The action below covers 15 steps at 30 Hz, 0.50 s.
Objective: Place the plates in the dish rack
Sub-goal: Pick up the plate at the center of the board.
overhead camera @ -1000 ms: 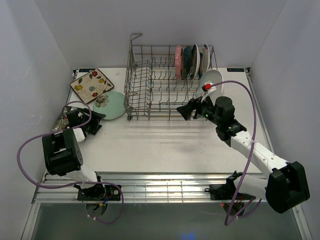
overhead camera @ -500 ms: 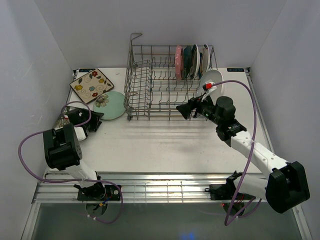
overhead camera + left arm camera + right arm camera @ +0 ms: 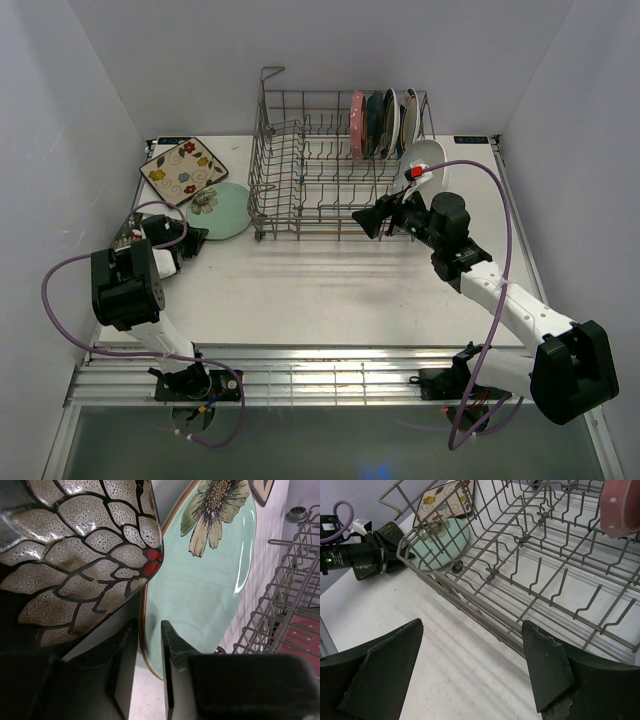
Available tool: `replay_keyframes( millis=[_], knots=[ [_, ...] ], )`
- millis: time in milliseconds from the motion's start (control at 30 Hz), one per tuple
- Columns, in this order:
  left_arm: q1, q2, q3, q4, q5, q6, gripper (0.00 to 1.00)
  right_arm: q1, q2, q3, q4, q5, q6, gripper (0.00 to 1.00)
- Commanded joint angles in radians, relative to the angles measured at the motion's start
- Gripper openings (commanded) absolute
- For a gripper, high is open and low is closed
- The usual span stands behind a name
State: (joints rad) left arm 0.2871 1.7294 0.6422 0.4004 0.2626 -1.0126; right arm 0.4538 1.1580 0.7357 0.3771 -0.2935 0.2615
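Note:
The mint round plate [image 3: 222, 210] lies left of the dish rack [image 3: 310, 170]. My left gripper [image 3: 196, 236] has its jaws open around the plate's near rim [image 3: 149, 640]; the mint plate [image 3: 210, 580] fills the left wrist view. The dark floral square plate [image 3: 75, 540] lies just beside the gripper, at the table's left edge [image 3: 125, 240]. The cream floral square plate [image 3: 183, 170] lies at the back left. My right gripper [image 3: 362, 222] is open and empty [image 3: 470, 655], just in front of the rack's near wall [image 3: 485, 610]. Several plates stand in the rack's right end, the pink dotted one [image 3: 357, 125] leftmost.
A white oval plate [image 3: 428, 158] leans against the rack's right outer side, close behind my right wrist. Side walls hem in the table on the left and right. The rack's wire wall [image 3: 290, 605] stands just right of the mint plate.
My left arm has reached slightly forward and its gripper has edged onto the mint plate's rim. The right arm has barely moved.

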Motion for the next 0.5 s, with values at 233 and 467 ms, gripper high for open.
replay_keyframes(
  millis=[233,467],
  knots=[
    [-0.023,-0.008,0.025,0.0,-0.043,0.006,0.17,0.003,-0.014,-0.016,0.069,-0.001,0.013,0.85],
    [-0.031,-0.065,0.022,-0.002,-0.052,0.04,0.0,0.003,-0.014,-0.013,0.066,-0.007,0.013,0.85]
  ],
)
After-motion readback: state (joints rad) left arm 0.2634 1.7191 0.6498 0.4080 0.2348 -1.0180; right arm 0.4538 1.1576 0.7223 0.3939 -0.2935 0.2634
